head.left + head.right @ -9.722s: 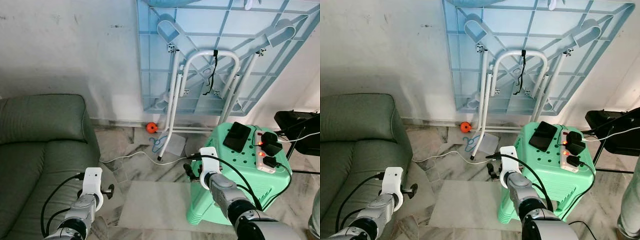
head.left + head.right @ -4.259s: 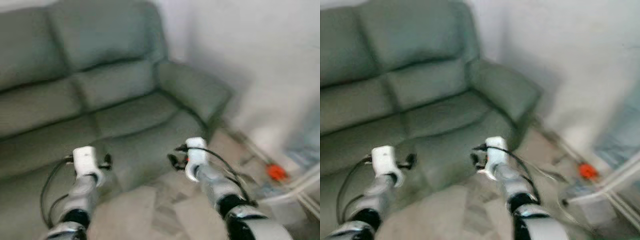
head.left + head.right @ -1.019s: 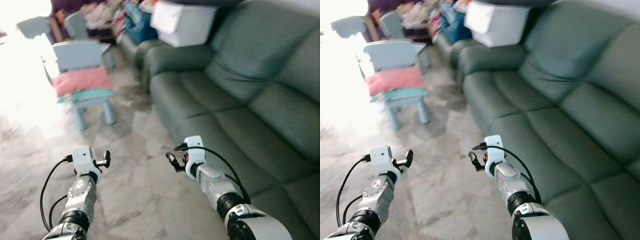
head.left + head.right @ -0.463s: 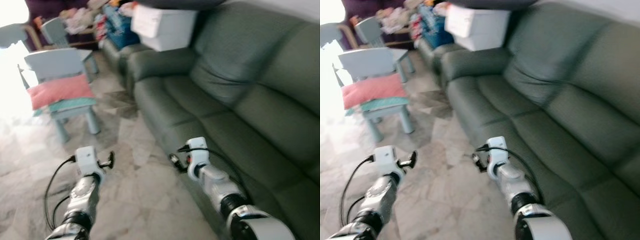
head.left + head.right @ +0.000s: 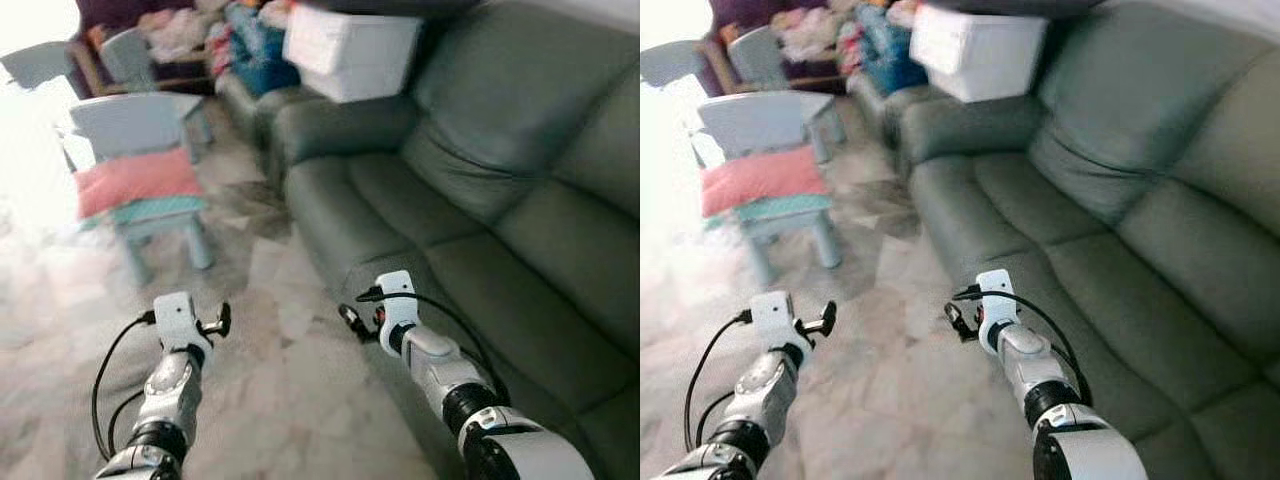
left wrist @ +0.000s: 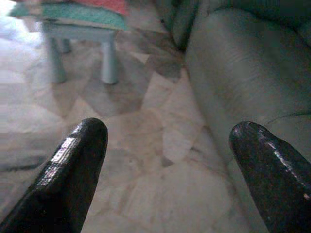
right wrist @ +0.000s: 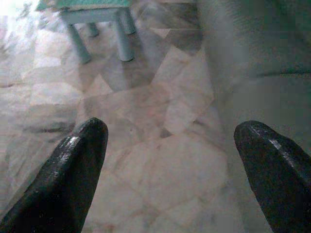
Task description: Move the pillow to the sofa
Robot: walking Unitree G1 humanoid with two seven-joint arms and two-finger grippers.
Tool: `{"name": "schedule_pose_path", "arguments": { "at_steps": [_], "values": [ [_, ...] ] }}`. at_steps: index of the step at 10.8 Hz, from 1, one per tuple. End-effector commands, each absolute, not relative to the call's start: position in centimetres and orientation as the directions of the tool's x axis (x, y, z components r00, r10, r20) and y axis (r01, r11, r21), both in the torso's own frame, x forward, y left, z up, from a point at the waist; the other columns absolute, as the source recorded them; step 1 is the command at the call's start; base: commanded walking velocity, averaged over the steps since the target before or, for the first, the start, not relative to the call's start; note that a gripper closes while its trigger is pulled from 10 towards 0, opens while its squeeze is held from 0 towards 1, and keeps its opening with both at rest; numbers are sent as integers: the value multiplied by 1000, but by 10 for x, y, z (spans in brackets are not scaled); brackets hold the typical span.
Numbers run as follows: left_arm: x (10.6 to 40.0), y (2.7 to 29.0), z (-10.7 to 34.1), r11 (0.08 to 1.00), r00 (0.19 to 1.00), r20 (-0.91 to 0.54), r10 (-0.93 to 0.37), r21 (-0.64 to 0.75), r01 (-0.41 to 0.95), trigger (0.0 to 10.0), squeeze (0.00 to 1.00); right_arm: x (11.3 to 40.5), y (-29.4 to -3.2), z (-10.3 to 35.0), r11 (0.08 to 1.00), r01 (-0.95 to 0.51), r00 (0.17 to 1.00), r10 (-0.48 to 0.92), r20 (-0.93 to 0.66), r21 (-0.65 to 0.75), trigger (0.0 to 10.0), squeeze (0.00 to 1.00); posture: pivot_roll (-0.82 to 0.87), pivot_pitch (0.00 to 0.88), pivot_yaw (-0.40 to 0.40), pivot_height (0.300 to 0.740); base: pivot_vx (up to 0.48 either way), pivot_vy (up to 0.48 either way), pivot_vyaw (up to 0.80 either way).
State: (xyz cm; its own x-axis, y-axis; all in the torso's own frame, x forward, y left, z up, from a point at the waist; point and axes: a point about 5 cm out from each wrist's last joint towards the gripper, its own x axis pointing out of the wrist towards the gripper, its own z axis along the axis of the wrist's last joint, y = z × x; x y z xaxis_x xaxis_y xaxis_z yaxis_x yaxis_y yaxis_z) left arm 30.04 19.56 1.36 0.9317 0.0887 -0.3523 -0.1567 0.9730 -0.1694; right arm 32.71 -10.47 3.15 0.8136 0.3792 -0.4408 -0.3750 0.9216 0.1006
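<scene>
1. On the small light-blue chair (image 5: 140,150), far ahead on your left, you see the pink pillow (image 5: 137,180). It lies flat on the seat, on top of a teal cushion (image 5: 160,208), and it leans against the chair back.
2. Along your right side runs the dark green sofa (image 5: 480,210), from the far end of the room down to the near right corner. Its seat cushions carry nothing in the part you can see.
3. At the far end of the sofa, a white storage box (image 5: 350,50) sits on the armrest. Behind it there is a blurred pile of coloured things, and you cannot tell what they are.
4. Between the chair and the sofa you have the marble floor (image 5: 270,400), with pale and grey tiles.
5. Your left gripper (image 6: 170,160) hangs above the floor, well apart from the pillow. Its fingers (image 6: 73,174) stand wide apart and hold nothing. In the left wrist view, the legs of the chair are ahead of it.
6. Your right gripper (image 7: 170,165) hangs just beside the front edge of the sofa, above the floor. Its fingers (image 7: 73,170) are also spread wide and are empty.
7. Both silver arms are raised a little in front of the body, each with a black cable looping from the wrist.
</scene>
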Motion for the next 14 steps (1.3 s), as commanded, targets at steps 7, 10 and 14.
{"name": "schedule_pose_path", "arguments": {
  "at_steps": [7,10,14],
  "values": [
    [294,211,11,969,919,-367,142,-136,-204,10000,0,330,-94,39,908,-402,826,416,-381,121,10000,0,-102,0,-48,740,227,371,114],
    [294,208,10,970,921,-369,124,-149,-190,10000,0,329,-91,41,894,-435,821,442,-362,104,10000,0,-105,0,-48,740,386,284,0],
    [293,207,8,972,917,-378,125,-137,-189,10000,0,329,-89,41,886,-455,816,455,-356,88,10000,0,-103,0,-51,740,444,0,0]
  ]
}}
